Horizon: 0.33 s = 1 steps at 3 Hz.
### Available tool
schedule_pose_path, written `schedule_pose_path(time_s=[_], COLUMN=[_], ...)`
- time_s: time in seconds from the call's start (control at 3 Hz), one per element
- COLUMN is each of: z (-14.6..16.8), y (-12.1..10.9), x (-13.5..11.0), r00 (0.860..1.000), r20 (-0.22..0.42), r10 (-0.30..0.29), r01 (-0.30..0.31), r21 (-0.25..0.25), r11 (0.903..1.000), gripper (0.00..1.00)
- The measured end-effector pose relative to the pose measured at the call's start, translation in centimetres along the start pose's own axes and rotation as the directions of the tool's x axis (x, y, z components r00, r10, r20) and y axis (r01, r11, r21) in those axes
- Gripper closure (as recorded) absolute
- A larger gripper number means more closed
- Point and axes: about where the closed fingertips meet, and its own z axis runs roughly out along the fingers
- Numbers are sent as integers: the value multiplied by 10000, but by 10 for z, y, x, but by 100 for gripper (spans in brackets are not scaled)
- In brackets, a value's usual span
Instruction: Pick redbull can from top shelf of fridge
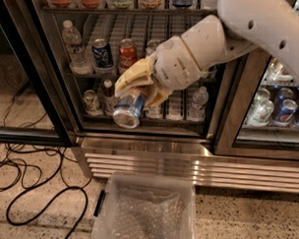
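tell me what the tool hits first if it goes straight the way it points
Holding the redbull can, the tool points down-left; likely the floor beside the clear bin, though depth is unclear.

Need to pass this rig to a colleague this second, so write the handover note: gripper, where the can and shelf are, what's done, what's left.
Gripper: outside the fridge, in front of its lower racks, fingers closed around the redbull can.
Can: tilted, its end facing the camera, clear of every rack, touching only the gripper.
Top shelf: high in the view, above the arm; other drinks stand on it.
Done: the can is grasped and off the shelf.
Left: probably only holding it securely. A clear plastic bin sits on the floor below, though whether it is the drop point cannot be told.
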Motion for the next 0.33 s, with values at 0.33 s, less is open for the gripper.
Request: schedule_pose_path(time_s=[0.33], z=[7], y=[-1], x=[5], r00=[9998], r20=[-204], r10=[53], r01=[-53], r21=[-3], r11=[10000], gripper=[100])
